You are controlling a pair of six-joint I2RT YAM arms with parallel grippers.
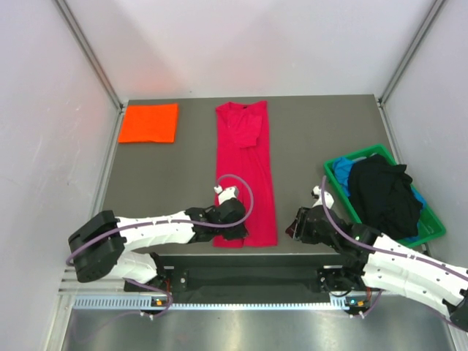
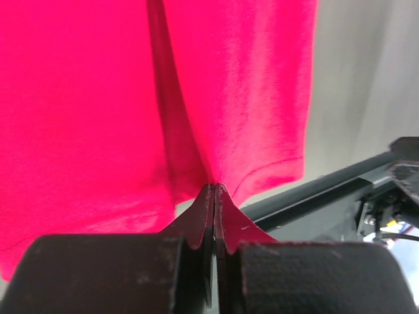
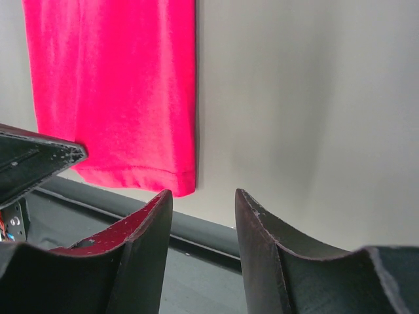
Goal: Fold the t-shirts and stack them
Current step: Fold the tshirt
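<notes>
Top external view: stretching lengthwise down the middle of the grey table point(image 1: 168, 175), a long crimson-red cloth t-shirt point(image 1: 248, 161), collar far, hem near. Biting the hem's middle, the left gripper point(image 1: 232, 219); hovering just right of the hem, apart from the cloth, the right gripper point(image 1: 300, 223). Left wrist view alone: pressing the jaws fully together on a raised pleat of red fabric. Right wrist view alone: standing half-wide over bare table, gripping nothing. Only from above: lying at the far left corner, a folded bright orange t-shirt point(image 1: 148, 123); heaping a black t-shirt point(image 1: 384, 194) over a blue t-shirt point(image 1: 342, 172) inside a green plastic bin point(image 1: 437, 230) at the right.
</notes>
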